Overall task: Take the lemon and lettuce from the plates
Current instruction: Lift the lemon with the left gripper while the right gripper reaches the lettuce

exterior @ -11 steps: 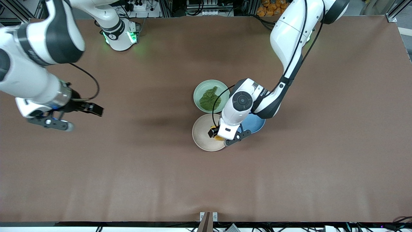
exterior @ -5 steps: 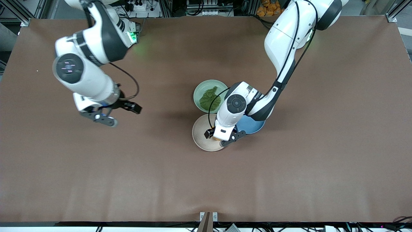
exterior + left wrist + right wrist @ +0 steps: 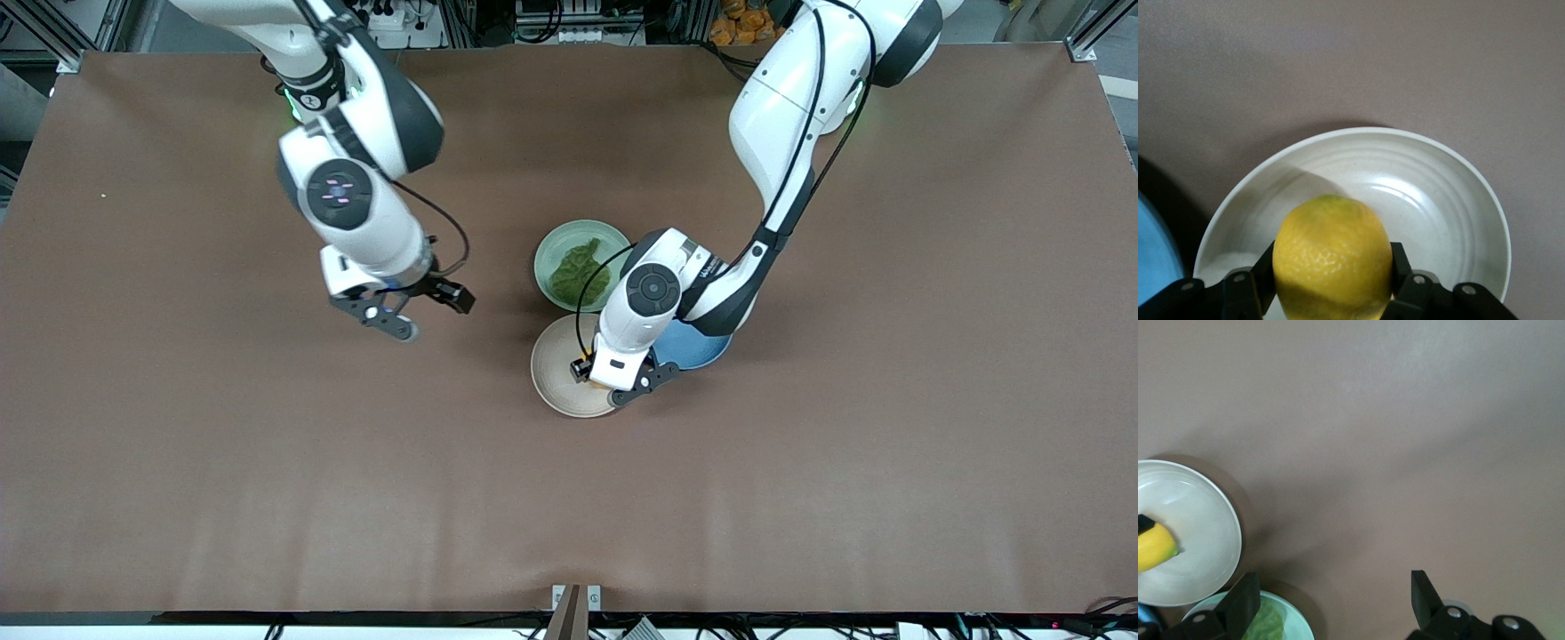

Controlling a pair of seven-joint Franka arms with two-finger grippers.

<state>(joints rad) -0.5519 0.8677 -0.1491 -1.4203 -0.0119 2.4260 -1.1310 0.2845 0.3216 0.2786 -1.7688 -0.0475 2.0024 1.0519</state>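
Lemon [image 3: 1332, 257] sitting between the left gripper [image 3: 1331, 293]'s fingers [image 3: 1248, 293], which are pressing against its two sides, over the beige-cream plate [image 3: 1451, 200]. Its lower end is running off the left wrist view's edge, so whether it is touching the plate cannot be told. Its long axis is lying along the fingers, one rounded end pointing out past the fingertips toward the plate's middle. From the front camera the left arm's hand is hiding most of the fruit, and also covering part of the blue plate [image 3: 707, 345].

Lettuce [image 3: 580, 270] is lying flat in the mint green plate [image 3: 553, 244], crinkled, its longer dimension running slantwise; the left arm is hiding one rim of that plate.

Right gripper [image 3: 418, 311] is hanging over bare brown table [image 3: 267, 462], toward the right arm's end from the plates, fingers [image 3: 1423, 597] spread wide with nothing between them.
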